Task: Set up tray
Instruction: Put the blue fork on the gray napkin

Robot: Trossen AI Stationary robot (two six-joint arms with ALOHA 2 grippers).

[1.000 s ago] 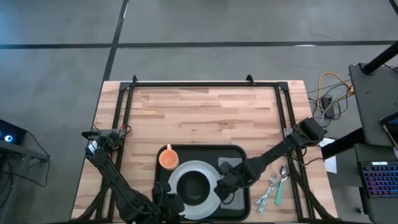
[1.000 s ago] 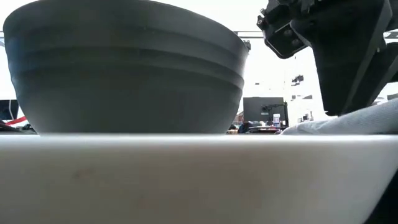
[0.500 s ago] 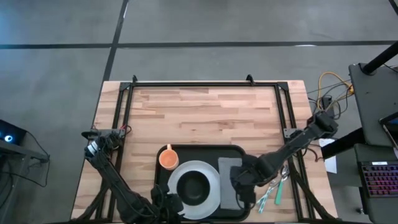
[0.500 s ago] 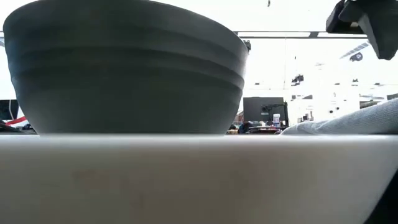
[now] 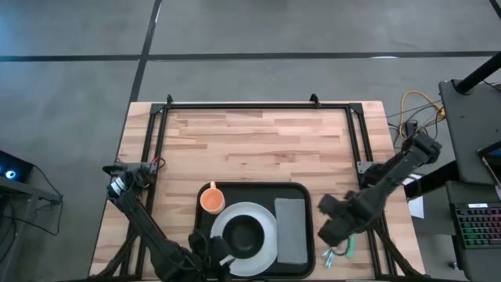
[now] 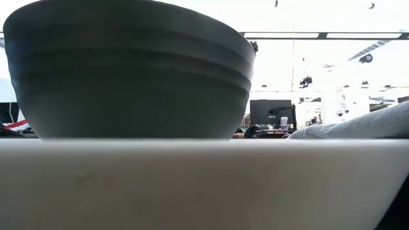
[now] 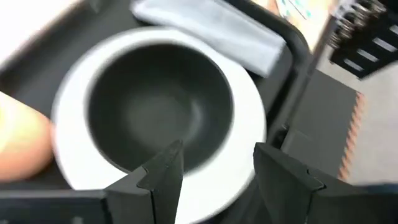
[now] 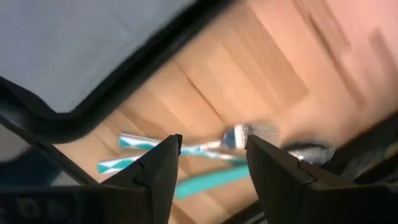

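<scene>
**Right arm poised over cutlery beside a nearly full tray**

The right gripper (image 5: 335, 229) hovers over the bare wood just off the right-hand rim of the tray (image 5: 305, 192), its jaws spread and empty. In the right wrist view the teal-handled cutlery (image 8: 186, 163) lies directly between and beyond the two dark fingers, so the pieces sit straight ahead of the jaws rather than to either side. From above, the cutlery (image 5: 344, 251) shows only partly beneath the gripper, its long axes running roughly toward the counter's near edge, close to parallel with the tray's short side. The right arm is plainly the nearer of the two.

The tray rests at the near middle of the counter (image 5: 258, 141). It holds an orange cup (image 5: 211, 199) at its far left, a white plate (image 5: 262, 218) carrying a dark bowl (image 5: 244, 235), and a grey napkin (image 5: 290, 229) along its right side. The left gripper (image 7: 211, 174) waits over the bowl at the tray's near edge, jaws apart and holding nothing.

The tray's raised rim stands between the cutlery and the napkin, and the overlapping handles may make a clean single pick awkward.
</scene>
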